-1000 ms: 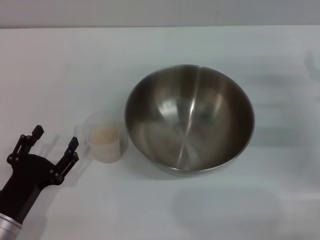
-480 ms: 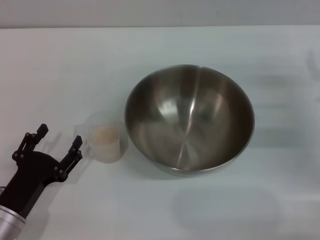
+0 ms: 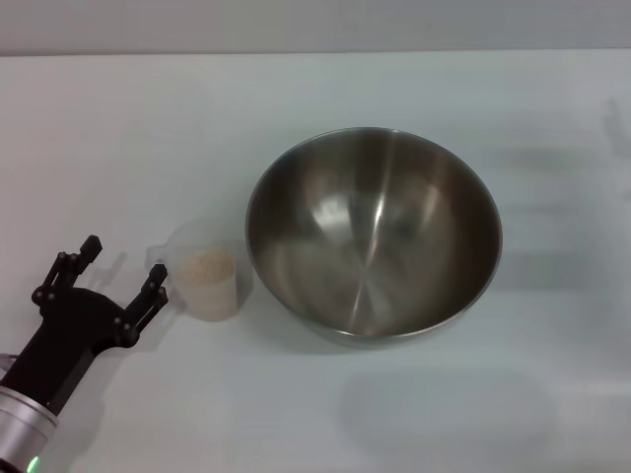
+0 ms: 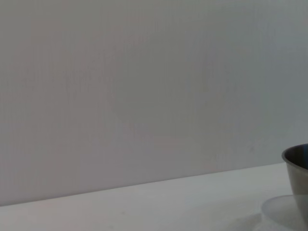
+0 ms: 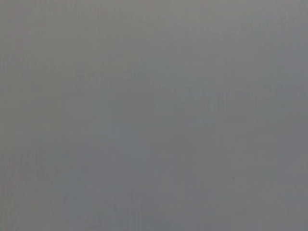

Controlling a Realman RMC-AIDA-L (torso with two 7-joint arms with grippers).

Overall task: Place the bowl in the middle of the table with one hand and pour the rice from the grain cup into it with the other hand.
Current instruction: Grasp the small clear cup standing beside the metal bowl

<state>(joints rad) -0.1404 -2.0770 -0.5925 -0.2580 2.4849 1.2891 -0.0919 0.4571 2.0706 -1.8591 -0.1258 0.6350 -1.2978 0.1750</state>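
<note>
The steel bowl (image 3: pixel 375 235) stands upright on the white table (image 3: pixel 148 128), near its middle. Its inside shows no grains. The clear grain cup (image 3: pixel 205 270) stands just left of the bowl, with pale rice (image 3: pixel 207 266) in it and its small handle (image 3: pixel 158 258) pointing left. My left gripper (image 3: pixel 124 264) is open at the lower left, its right fingertip close to the cup's handle. In the left wrist view the bowl's rim (image 4: pixel 296 159) and the cup's rim (image 4: pixel 284 211) show at one edge. My right gripper is out of view.
The table's far edge (image 3: pixel 315 53) runs along the top of the head view, with a grey wall behind it. The right wrist view shows only plain grey.
My left gripper has moved up and to the right, closer to the cup's handle. The bowl and the cup have not moved.
</note>
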